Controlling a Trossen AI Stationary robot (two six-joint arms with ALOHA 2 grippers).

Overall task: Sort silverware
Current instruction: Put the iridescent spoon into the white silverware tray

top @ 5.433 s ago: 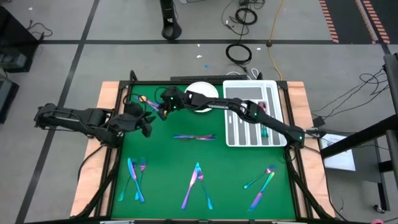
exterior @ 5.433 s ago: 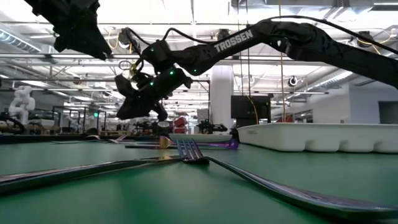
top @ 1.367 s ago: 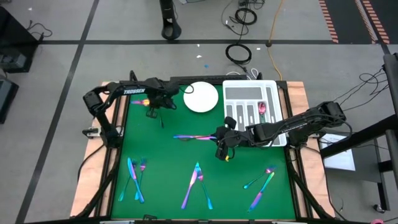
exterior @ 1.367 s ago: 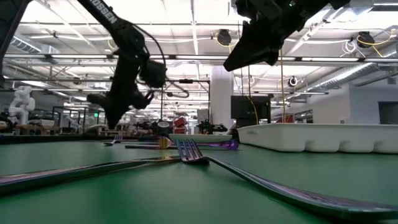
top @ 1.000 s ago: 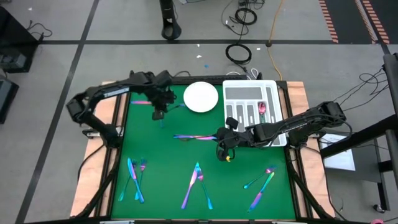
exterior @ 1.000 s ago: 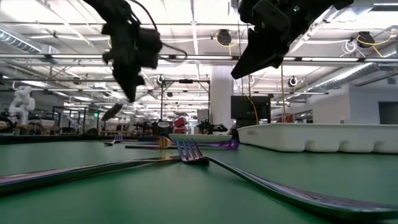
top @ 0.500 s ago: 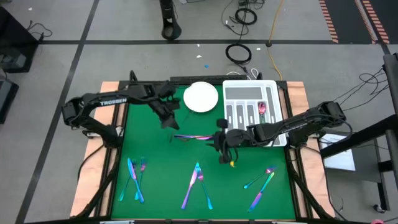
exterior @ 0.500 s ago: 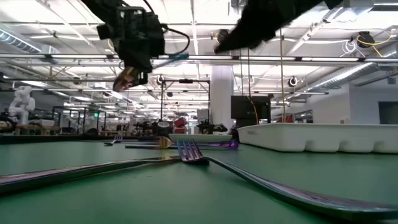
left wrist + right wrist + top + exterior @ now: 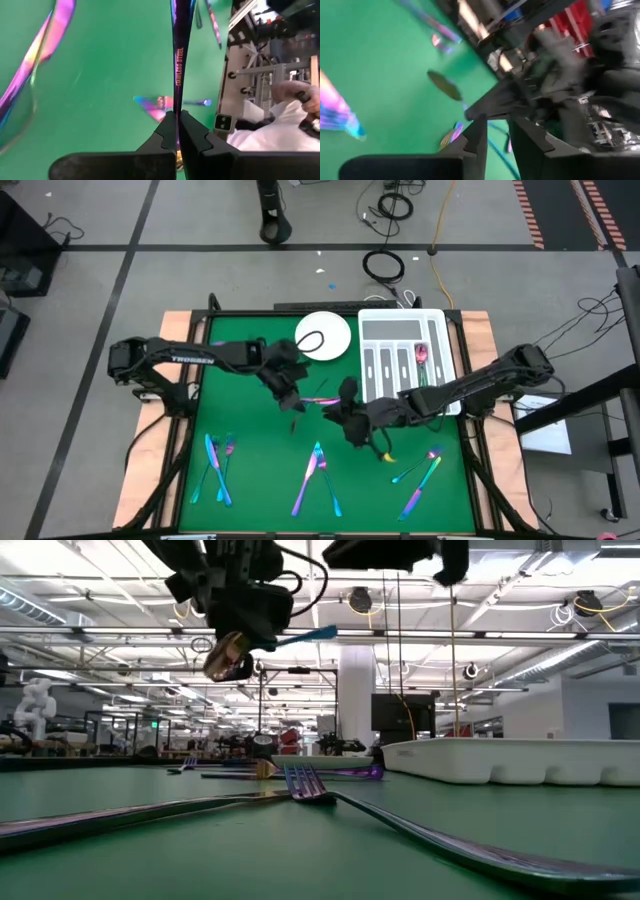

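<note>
My left gripper [image 9: 290,392] hangs over the table's middle, shut on a slim iridescent spoon [image 9: 300,637]. The spoon's oval bowl [image 9: 227,660] shows in the low view. My right gripper [image 9: 338,410] is close beside it on the right, open. It faces the left gripper and the spoon [image 9: 445,86]; I cannot tell whether it touches them. More silverware lies on the green mat: one piece at the middle [image 9: 322,400] and crossed groups near the front [image 9: 217,465] [image 9: 318,475] [image 9: 420,475]. My left gripper pinches the spoon's handle [image 9: 177,95] between its two fingers [image 9: 167,131], and the flat, lettered face of the handle faces the wrist camera. The handle runs on past the fingertips. The spoon is lifted well clear of the mat, close to level, with its bowl end a little lower.
A white slotted tray [image 9: 405,365] stands at the far right of the mat with a piece in one slot [image 9: 421,355]. A white round plate [image 9: 323,337] sits left of it. A person's hand [image 9: 300,95] shows beyond the table in the left wrist view.
My left gripper has carried the spoon from the far left of the mat toward the middle, next to the right gripper, and its wrist has rolled. My right gripper has rolled, risen, and moved a long way toward the middle of the mat.
</note>
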